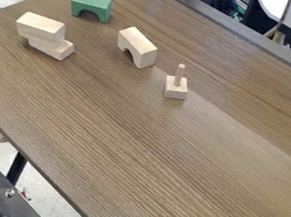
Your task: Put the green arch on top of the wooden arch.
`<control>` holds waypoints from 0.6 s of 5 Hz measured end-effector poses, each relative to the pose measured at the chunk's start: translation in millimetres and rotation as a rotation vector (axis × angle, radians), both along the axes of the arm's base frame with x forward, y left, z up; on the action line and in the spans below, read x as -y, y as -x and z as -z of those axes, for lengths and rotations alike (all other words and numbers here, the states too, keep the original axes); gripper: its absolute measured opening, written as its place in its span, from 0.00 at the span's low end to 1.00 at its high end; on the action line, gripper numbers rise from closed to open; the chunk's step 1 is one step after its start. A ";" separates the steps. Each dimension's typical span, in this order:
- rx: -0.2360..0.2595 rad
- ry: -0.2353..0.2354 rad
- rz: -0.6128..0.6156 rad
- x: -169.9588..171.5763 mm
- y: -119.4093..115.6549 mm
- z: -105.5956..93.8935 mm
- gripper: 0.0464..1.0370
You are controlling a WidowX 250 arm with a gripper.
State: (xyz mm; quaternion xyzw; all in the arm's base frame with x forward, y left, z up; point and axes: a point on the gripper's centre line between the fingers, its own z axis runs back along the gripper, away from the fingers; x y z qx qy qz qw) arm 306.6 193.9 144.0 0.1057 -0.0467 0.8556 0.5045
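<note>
item: green arch, one. upright on its two feet on the table, close to the upper-left edge, toward the top corner. free of every other piece.

item: wooden arch, one. also upright, farther in from that edge, well apart from the green one. its top is bare; its long side slants differently in my view.

item: upper wooden block, resting partly over a lower wooden block and overhanging it. the pair sits left of both arches, near the upper-left edge.

item: wooden base with post, post upright, just beside the wooden arch on the side away from the green one.

item: gripper. state: i cannot tell from here whether it is spread or closed.

progress: at the start, by my reckoning. done: nothing of the stacking; both arches stand separately on the wood. left: grasp, lift, carry, turn to line up, lower, let go, back away.

handling notes, my judgement: rigid pieces, flat on top, so i would pinch the green arch squarely across its narrow width. risks: feet set down off the support and tipping, the lower arch nudged askew, the post knocked on a wide approach.
</note>
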 end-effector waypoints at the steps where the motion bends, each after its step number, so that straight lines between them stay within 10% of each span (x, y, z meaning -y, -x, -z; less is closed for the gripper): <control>1: -0.041 0.022 0.001 1.1 1.6 14.9 0.96; 3: -0.064 -0.031 0.112 -12.7 -15.0 38.7 0.96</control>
